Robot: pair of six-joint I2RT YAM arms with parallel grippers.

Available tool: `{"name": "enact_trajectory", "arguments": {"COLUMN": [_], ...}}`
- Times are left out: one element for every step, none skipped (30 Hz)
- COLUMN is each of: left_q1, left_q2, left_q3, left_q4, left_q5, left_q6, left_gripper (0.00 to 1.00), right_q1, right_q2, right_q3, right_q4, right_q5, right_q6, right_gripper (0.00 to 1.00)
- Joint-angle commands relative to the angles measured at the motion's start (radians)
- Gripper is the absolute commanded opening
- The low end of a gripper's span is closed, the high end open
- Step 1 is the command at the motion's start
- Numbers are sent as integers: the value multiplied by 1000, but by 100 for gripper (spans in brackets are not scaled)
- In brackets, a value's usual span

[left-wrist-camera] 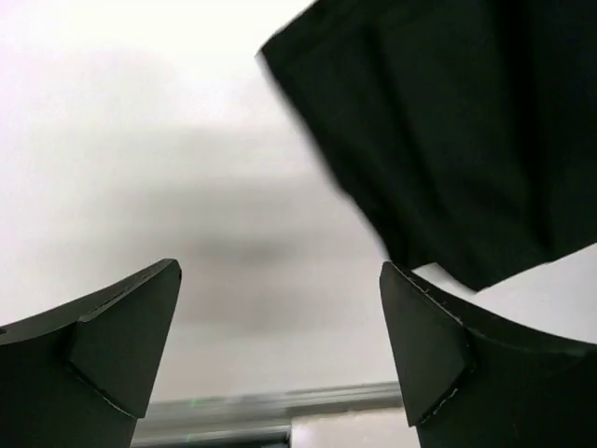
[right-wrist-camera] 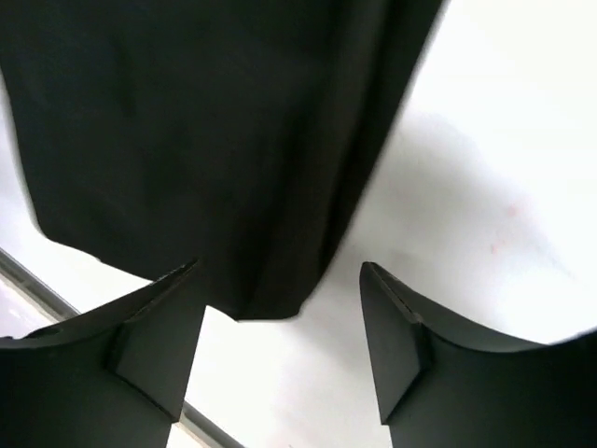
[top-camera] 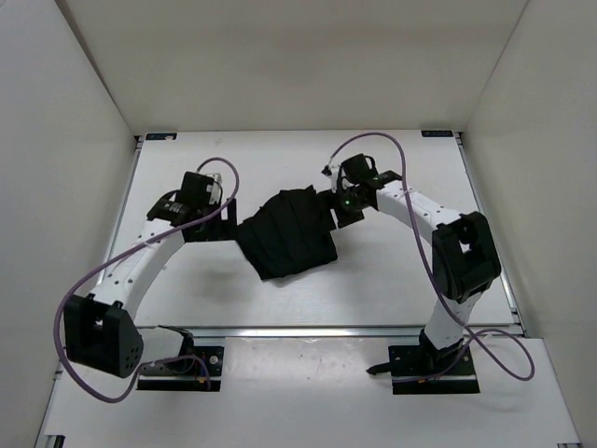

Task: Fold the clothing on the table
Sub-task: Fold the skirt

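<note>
Soft matte black clothing [top-camera: 289,235] lay bunched in a rough wedge mid smooth white tabletop [top-camera: 373,289]. I had left pincer [left-wrist-camera: 280,280] gaping wide, right pincer [right-wrist-camera: 280,271] parted, both empty, flanking it.

A large plain black soft fabric garment [top-camera: 287,233] lies gathered into a compact, roughly four-sided bundle near the middle of the flat white rectangular table [top-camera: 373,289]. It rests flat on the surface and slightly askew, narrower at its far end and broader at the near one. Faint lengthwise seams run down it from far to near. Its near edge is straight, and one corner there points toward the silver metal rail [top-camera: 326,331] along the table's near edge, well apart from it.
</note>
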Motion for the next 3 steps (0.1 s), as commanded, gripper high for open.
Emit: {"name": "enact_trajectory", "arguments": {"left_q1": [23,18,15], "left_q2": [-86,-102,-113], "left_q3": [-50,-58,-62], "left_q4": [-51,-62,-71], "left_q5": [-43,-37,-31], "left_q6": [8,5,-3], "left_gripper": [98,98,99], "right_q1": [-27,-24,-27], "right_q2": [-58,-55,-43], "right_q3": [-47,-45,-31], "right_q4": [54,39,24], "right_q5": [-11,-11,13], "right_q6": [0,-3,3], "right_gripper": [63,66,70]}}
